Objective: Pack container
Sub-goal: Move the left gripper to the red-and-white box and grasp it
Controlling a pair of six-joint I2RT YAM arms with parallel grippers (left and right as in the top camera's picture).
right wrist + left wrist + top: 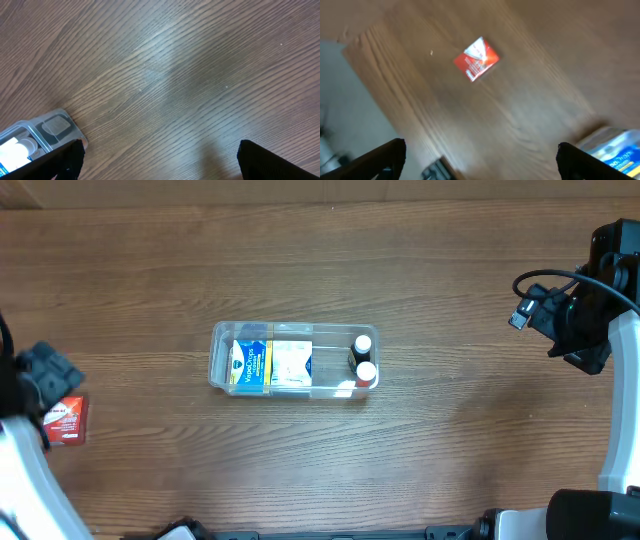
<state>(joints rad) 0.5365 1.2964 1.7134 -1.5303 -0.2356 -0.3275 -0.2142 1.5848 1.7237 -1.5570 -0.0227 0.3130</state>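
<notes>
The clear plastic container [222, 370] sits mid-table. It holds a blue and yellow box [248, 365], a white box [291, 364] and two small dark bottles with white caps [363, 360]. A small red box [65, 420] lies on the table at the far left; it also shows in the left wrist view [476, 59]. My left gripper [479, 160] is open and empty, above the table near the red box. My right gripper [159, 160] is open and empty at the far right. A corner of the container [55, 127] shows in the right wrist view.
The table's front edge [375, 85] runs close to the red box, with grey floor beyond it. The right arm's black body and cable [560, 305] hang over the table's right side.
</notes>
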